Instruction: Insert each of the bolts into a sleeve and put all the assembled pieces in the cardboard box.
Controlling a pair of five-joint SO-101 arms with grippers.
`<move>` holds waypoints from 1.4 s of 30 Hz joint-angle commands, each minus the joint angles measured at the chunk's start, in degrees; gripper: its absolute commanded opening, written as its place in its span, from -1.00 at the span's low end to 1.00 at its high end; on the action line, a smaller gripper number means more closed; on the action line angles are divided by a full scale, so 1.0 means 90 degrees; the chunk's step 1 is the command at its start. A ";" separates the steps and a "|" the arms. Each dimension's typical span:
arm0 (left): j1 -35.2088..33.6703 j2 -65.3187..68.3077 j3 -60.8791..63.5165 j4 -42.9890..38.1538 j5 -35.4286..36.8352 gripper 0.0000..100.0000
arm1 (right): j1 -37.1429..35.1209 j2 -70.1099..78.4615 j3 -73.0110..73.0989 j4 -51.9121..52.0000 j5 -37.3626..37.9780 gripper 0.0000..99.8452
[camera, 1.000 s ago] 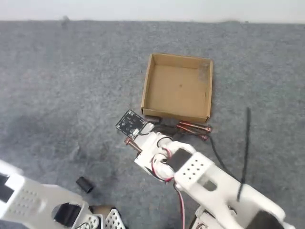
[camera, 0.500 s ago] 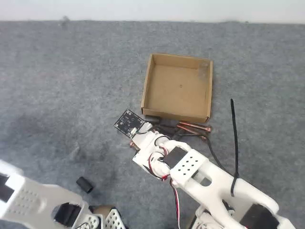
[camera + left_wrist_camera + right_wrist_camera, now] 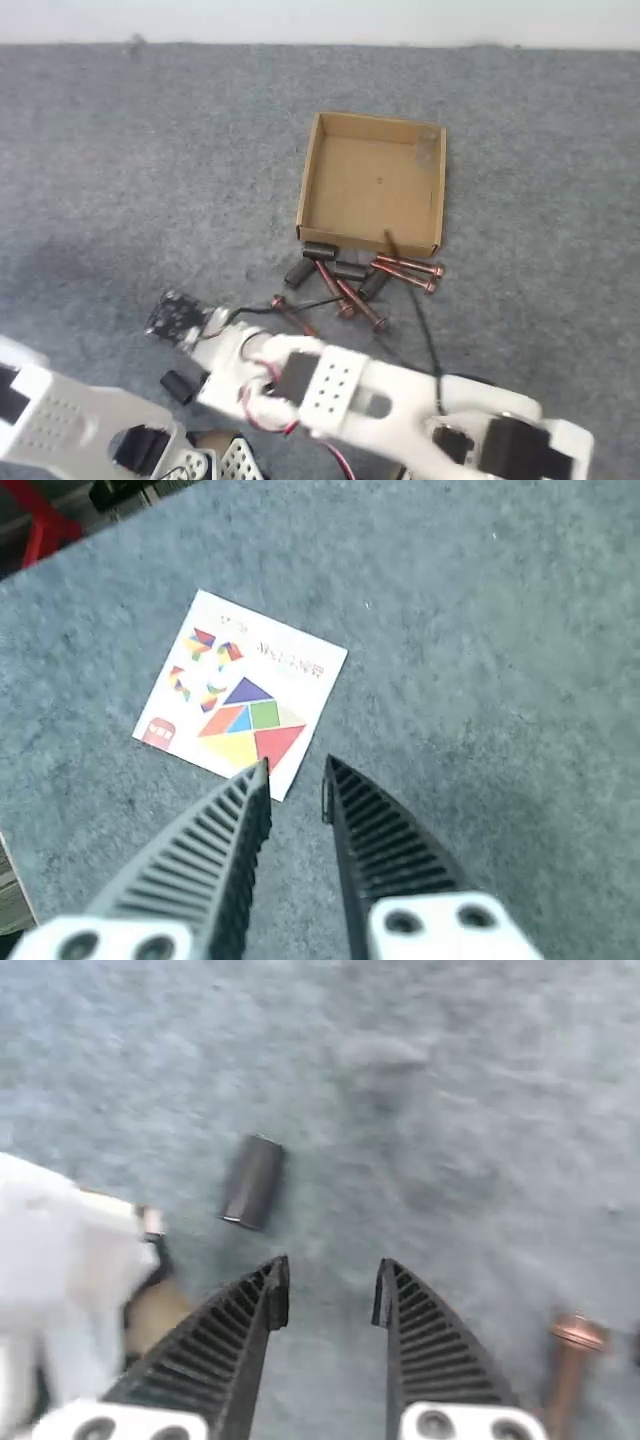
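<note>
The right gripper (image 3: pixel 330 1285) stands partly open, a moderate gap between its ribbed fingers and nothing held or touched; only grey carpet (image 3: pixel 150 180) shows between them. Just past its tips a lone sleeve (image 3: pixel 252 1182), short and black, lies on its side on the carpet, apart from both fingers. In the high view this lone sleeve (image 3: pixel 178 385) lies well away from the cardboard box (image 3: pixel 372 185), off its near left corner and towards the arms. The right arm (image 3: pixel 340 390) stretches low across the carpet, wholly on the near side of the cardboard box, its wrist end far to the left of the box's left wall.

The left gripper (image 3: pixel 295 780) is open only by a narrow slit and grips nothing. It hangs above a printed card of coloured puzzle shapes (image 3: pixel 245 710) lying flat on the carpet. The left arm (image 3: pixel 60 430) sits farther from the cardboard box than the lone sleeve.

The cardboard box sits open-topped with bare board inside. Just outside its near wall lie copper bolts (image 3: pixel 405 265) and black sleeves (image 3: pixel 318 250) in a loose cluster, some crossing or touching. One bolt (image 3: pixel 295 313) lies farthest from that wall, at the cluster's left end.
</note>
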 commanded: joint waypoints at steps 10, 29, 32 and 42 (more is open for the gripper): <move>-0.0195 -0.0088 -0.0484 -0.0860 0.0283 -0.83 | -0.0503 0.0698 -0.0733 -0.0132 -0.0860 -0.75; -0.1524 0.0723 -0.0542 -0.3028 0.1768 -0.82 | -0.0425 0.2750 -0.2237 -0.0991 -0.1553 -0.75; -0.1661 0.0723 -0.0523 -0.3175 0.1768 -0.82 | -0.0405 0.3121 -0.2520 -0.0982 -0.1504 -0.75; -0.1748 0.0713 -0.0532 -0.3184 0.1758 -0.82 | -0.0405 0.4010 -0.3653 0.0474 -0.0850 -0.75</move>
